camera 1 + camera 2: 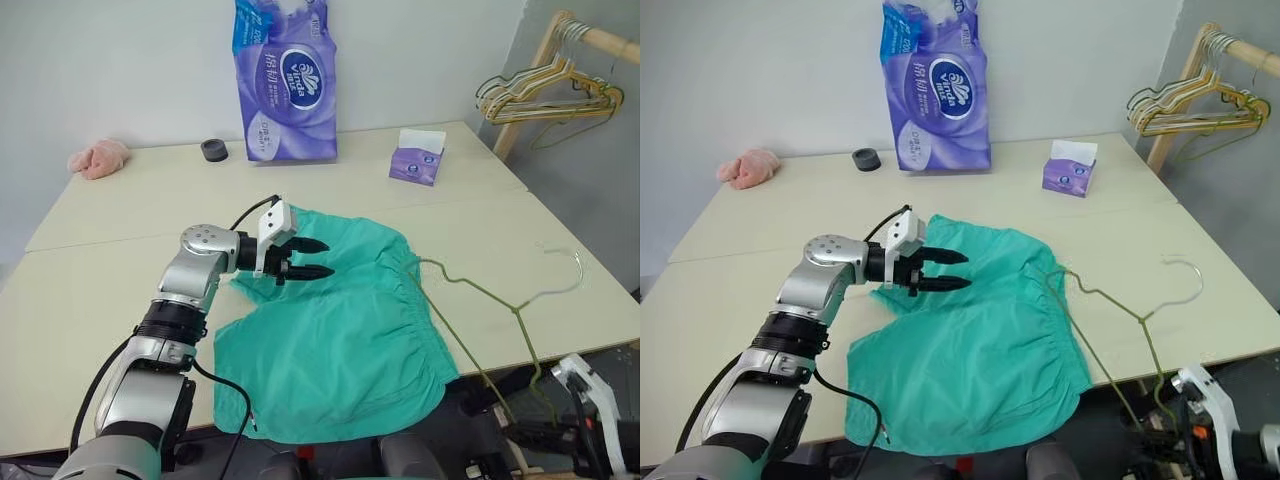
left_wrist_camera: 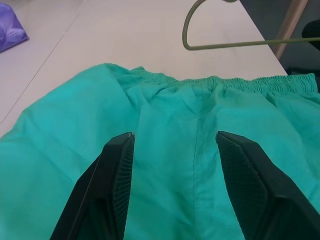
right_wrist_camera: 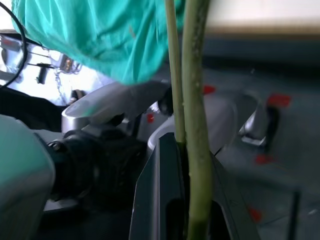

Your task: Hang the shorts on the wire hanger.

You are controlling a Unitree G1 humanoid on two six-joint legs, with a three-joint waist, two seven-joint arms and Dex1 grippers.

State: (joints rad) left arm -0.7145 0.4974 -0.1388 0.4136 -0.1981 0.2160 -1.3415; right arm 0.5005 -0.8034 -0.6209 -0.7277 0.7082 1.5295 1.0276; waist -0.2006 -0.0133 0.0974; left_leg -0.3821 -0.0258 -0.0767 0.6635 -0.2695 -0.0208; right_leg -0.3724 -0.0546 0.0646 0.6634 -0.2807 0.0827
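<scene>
The teal-green shorts [image 1: 340,320] lie spread on the table, gathered waistband to the right, one leg drooping over the front edge. My left gripper [image 1: 327,257] hovers just above their left part, open, nothing between its fingers [image 2: 117,170]. The olive wire hanger [image 1: 515,308] is held up right of the waistband with its hook [image 1: 572,268] in the air over the table. One of its thin arms ends in the air by the waistband, and its lower part reaches past the front edge. There, below the table edge, my right gripper [image 3: 187,150] is shut on the hanger's wire [image 3: 195,90].
At the back of the table stand a tall purple tissue pack [image 1: 285,85], a small purple tissue box [image 1: 417,160], a black ring [image 1: 214,150] and a pink cloth lump [image 1: 98,158]. A wooden rack with several hangers [image 1: 545,95] stands at the far right.
</scene>
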